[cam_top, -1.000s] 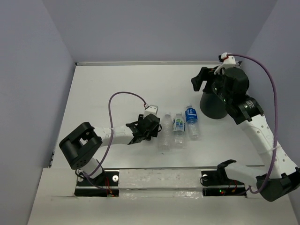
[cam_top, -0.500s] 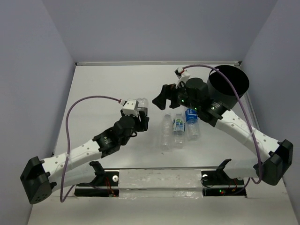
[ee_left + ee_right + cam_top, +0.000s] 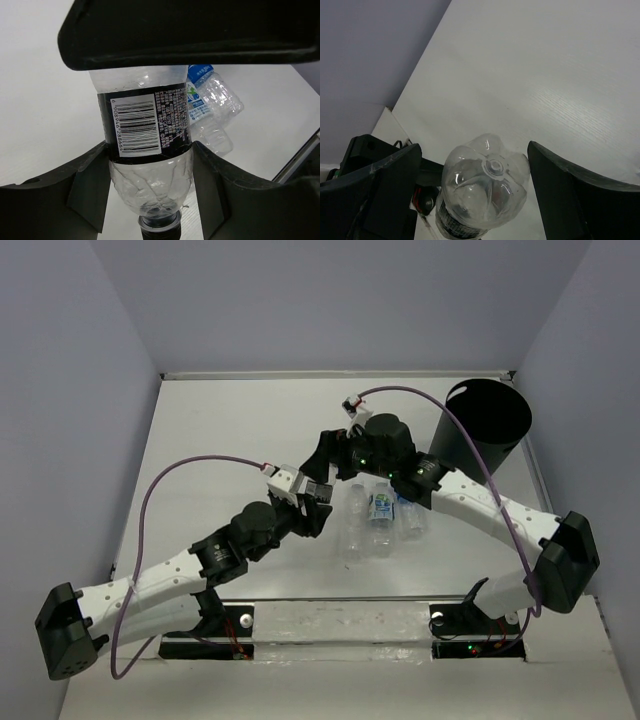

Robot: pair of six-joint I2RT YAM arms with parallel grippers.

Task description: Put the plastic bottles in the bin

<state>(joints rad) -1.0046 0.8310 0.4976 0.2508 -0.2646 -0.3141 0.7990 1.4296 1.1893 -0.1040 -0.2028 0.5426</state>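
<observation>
Bottle (image 3: 145, 130) of clear crinkled plastic sits clamped in left pincer (image 3: 312, 505); right pincer (image 3: 333, 455) gapes wide.

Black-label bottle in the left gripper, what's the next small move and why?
Probably close the right gripper on the bottle: its open jaws flank the base while the left gripper holds the body, and the bin stands by the right arm.

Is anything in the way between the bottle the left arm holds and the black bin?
Yes. The right gripper, open around the bottle, and the right arm lie between it and the bin.
</observation>
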